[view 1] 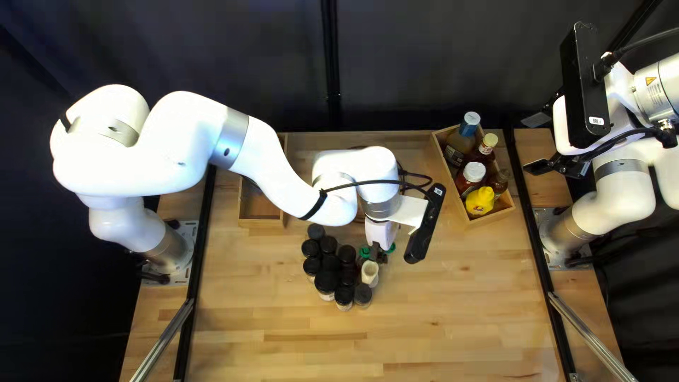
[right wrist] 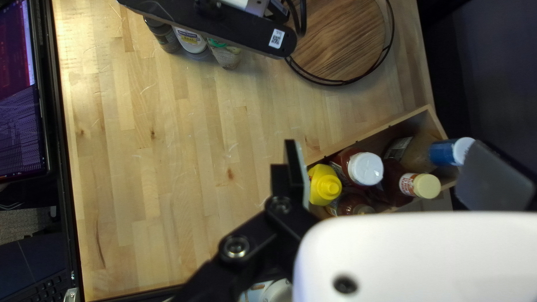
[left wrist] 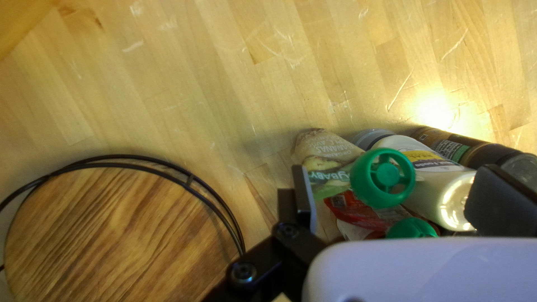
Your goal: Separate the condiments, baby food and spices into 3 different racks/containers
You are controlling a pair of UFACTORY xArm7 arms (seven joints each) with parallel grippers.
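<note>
My left gripper [view 1: 378,255] is over the right side of the jar cluster [view 1: 329,263]. In its wrist view the left gripper [left wrist: 397,196] stands open; between and under its fingers are a green-capped pouch [left wrist: 324,150], a red pouch [left wrist: 358,211] and a white bottle [left wrist: 428,176]. My right gripper [view 1: 541,143], open, hangs high beyond the wooden box [view 1: 492,218] of condiments. In the right wrist view the right gripper [right wrist: 391,176] has the box's yellow bottle [right wrist: 323,186] and white-capped bottle [right wrist: 363,169] far below. Black lids hide most jar bodies.
A wooden tray [view 1: 262,222] stands behind the jars, partly under my left arm. Beside the left gripper lies a round wood-based rack [left wrist: 123,235] with a black wire rim, mostly hidden in the top left view. A screen [right wrist: 17,89] stands beyond the table's edge.
</note>
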